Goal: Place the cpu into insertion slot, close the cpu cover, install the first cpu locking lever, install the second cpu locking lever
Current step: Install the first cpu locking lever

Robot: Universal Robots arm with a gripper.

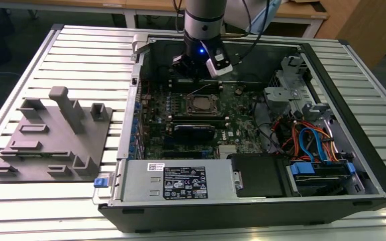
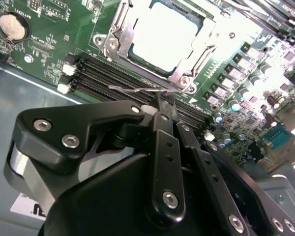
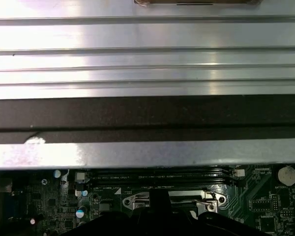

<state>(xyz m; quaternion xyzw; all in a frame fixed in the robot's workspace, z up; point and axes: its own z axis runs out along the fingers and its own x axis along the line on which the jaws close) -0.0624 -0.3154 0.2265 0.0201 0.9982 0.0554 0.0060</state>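
The cpu (image 2: pixel 167 34) lies flat in its socket on the green motherboard, and its dull silver top shows through the cut-out of the cpu cover (image 2: pixel 117 35), which is folded down over it. In the exterior view the cpu (image 1: pixel 203 104) sits mid-board inside the open computer case, with my gripper (image 1: pixel 194 78) just behind it. A thin wire locking lever (image 2: pixel 132 90) stands out along the socket's edge over the memory slots. My gripper (image 2: pixel 161 104) has its black fingers together, tips right at this lever; they do not pinch the wire.
The case's metal wall (image 3: pixel 147 152) rises close behind the socket. Memory slots (image 2: pixel 118 73) run beside it. A drive cage and coloured cables (image 1: pixel 310 143) fill the exterior view's right; a grey fixture plate (image 1: pixel 52 135) lies on the slatted table at its left.
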